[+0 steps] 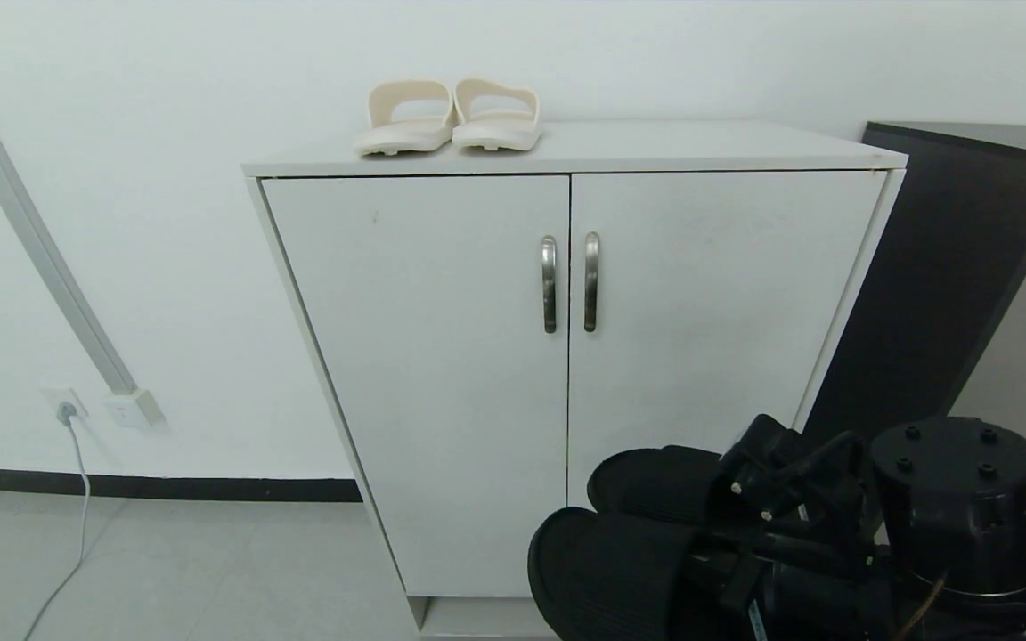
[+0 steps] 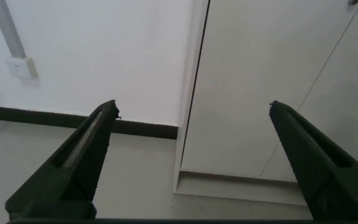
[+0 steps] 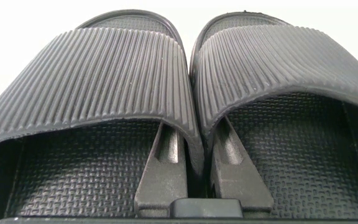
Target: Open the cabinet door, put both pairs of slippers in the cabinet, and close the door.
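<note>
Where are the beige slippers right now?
In the head view, the beige slippers sit side by side on top of the cabinet, left of centre, above the closed left door.

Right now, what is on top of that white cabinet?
A pair of cream slippers sits side by side on the cabinet top, left of its middle. The strip of top behind them is hidden.

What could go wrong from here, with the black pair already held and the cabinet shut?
Both cabinet doors are shut, and the black slippers hang in the right pincer low before the right door; a door swinging out may strike them.
The right pincer clamps only the pair's touching inner walls, so a jolt might drop one slipper.
The open left pincer must take a handle; the handles sit close together, so it may catch both.
</note>
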`<state>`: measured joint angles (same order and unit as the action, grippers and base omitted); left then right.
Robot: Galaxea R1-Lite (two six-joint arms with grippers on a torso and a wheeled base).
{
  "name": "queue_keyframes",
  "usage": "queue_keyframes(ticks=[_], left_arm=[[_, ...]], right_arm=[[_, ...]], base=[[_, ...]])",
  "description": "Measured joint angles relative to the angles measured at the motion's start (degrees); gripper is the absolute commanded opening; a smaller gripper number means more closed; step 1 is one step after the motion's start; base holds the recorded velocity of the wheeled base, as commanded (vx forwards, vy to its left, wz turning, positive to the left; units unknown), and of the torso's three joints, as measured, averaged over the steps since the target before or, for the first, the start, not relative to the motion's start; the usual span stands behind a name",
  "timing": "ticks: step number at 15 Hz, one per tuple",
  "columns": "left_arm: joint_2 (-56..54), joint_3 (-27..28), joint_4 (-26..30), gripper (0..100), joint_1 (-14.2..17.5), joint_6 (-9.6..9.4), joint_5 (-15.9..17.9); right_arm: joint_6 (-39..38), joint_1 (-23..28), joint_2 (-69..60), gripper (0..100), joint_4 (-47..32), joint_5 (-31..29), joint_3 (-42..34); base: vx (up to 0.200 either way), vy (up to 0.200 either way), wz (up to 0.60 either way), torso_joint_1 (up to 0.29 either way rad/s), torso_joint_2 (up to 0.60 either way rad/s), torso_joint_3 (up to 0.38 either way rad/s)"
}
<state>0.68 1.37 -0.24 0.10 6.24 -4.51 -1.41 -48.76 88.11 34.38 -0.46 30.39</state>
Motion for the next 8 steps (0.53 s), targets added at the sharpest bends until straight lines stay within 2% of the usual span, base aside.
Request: queue_keyframes(ticks=[2,4,8], left_arm=[[2.97,5.66,-0.22,100,-0.45,2.46,1.18],[9.97,10.73,-0.20,100,-1.19,3.50,4.38],[22.86,13.98,-0.38,100,-2.27,3.74,17.20]], right_arm=[[0.16,0.00,0.34,0,2.00,-0.13,-0.52],[0.18,0.00,0.72,0,2.49,-0.18,-1.10],[0.24,-0.13,1.49,0,2.44,-0.11,-1.32]], base=[[0.000,0.000,0.00,0.001,0.03,0.021],[0.000,0.000,0.00,0.000,0.00,0.000],[0.000,0.000,0.00,0.000,0.00,0.000]])
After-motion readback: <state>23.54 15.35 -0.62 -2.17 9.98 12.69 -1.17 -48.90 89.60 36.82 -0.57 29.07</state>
